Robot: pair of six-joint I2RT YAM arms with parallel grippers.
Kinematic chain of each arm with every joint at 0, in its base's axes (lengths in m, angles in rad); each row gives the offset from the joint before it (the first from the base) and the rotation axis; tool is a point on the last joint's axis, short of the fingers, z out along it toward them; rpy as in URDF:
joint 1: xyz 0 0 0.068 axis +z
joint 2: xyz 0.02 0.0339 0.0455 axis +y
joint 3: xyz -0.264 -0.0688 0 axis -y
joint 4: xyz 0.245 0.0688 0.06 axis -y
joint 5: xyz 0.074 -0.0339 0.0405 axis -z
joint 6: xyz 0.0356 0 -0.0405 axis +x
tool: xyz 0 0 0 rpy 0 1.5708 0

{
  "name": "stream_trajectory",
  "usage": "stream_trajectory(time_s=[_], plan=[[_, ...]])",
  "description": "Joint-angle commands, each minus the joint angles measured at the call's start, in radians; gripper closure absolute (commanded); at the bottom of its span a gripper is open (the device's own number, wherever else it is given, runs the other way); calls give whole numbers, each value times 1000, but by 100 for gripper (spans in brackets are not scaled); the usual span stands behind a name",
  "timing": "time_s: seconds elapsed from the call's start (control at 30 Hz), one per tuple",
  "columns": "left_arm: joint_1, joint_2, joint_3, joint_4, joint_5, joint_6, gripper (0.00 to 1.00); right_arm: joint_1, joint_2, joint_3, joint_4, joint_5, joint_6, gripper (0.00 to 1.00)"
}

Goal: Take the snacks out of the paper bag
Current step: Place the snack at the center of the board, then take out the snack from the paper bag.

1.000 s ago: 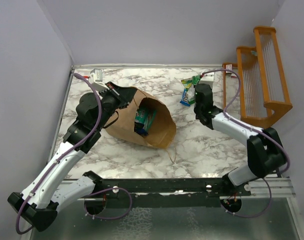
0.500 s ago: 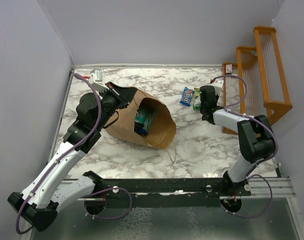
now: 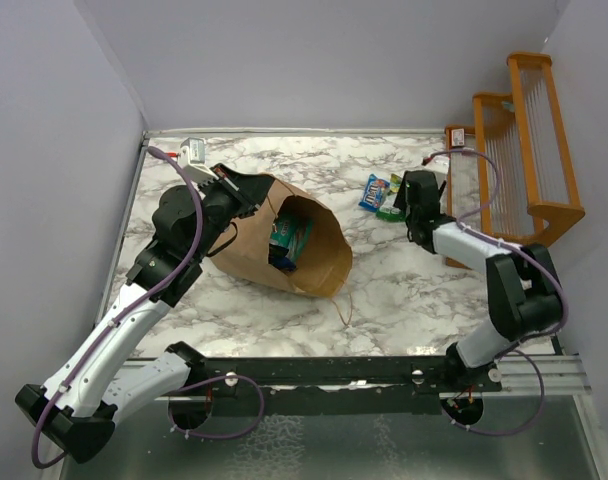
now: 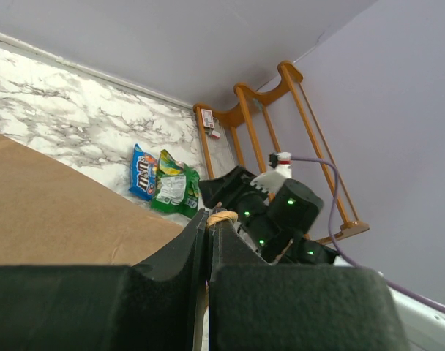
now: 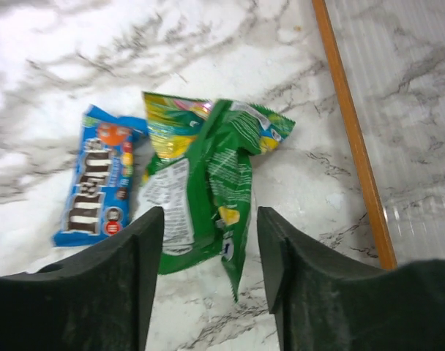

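The brown paper bag (image 3: 246, 245) lies on its side on the marble tabletop (image 3: 404, 290). Its big open mouth faces the arms. Inside the mouth sit some teal and blue packets (image 3: 287, 238).

The left fingers (image 4: 197, 245) are pressed tight together. A little bit of twisted brown paper from the bag is pinched at their tips.

Off to the right of the bag, a green packet (image 5: 208, 197) and a blue packet (image 5: 98, 183) lie flat on the tabletop, touching each other. The right fingers (image 5: 138, 270) are spread apart just over the green packet, one on each side. They hold nothing. The orange wooden rack (image 3: 524, 150) stands close by on the right.
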Motion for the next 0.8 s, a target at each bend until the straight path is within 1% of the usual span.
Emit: stream_trajectory(time_s=[0.0, 0.07, 0.23, 0.33, 0.4, 0.47, 0.53, 0.6, 0.7, 0.77], plan=[[2, -12, 4, 5, -7, -1, 100, -4, -197, -24, 1, -146, -12, 43], [1, -15, -1, 2, -11, -1, 100, -5, -276, -46, 18, -299, -22, 39], [2, -20, 4, -12, -9, 4, 100, -3, -473, -231, 288, -796, -81, 36], [3, -11, 18, -27, -1, 33, 100, -2, -550, -292, 343, -1012, -66, 36], [3, -4, 28, -46, -3, 46, 100, 6, -601, -347, 420, -1130, -58, 35], [3, -5, 31, -46, 1, 46, 100, 47, -647, -407, 515, -1192, -52, 32], [3, -2, 38, -46, 2, 41, 100, 125, -673, -449, 603, -1225, -68, 31], [3, 3, 39, -45, 7, 47, 100, 215, -680, -464, 630, -1238, -111, 32], [3, -9, 16, -43, -10, 44, 100, 350, -667, -497, 678, -1267, -230, 32], [3, -16, 9, -30, -1, 28, 100, 452, -621, -483, 656, -1278, -361, 34]])
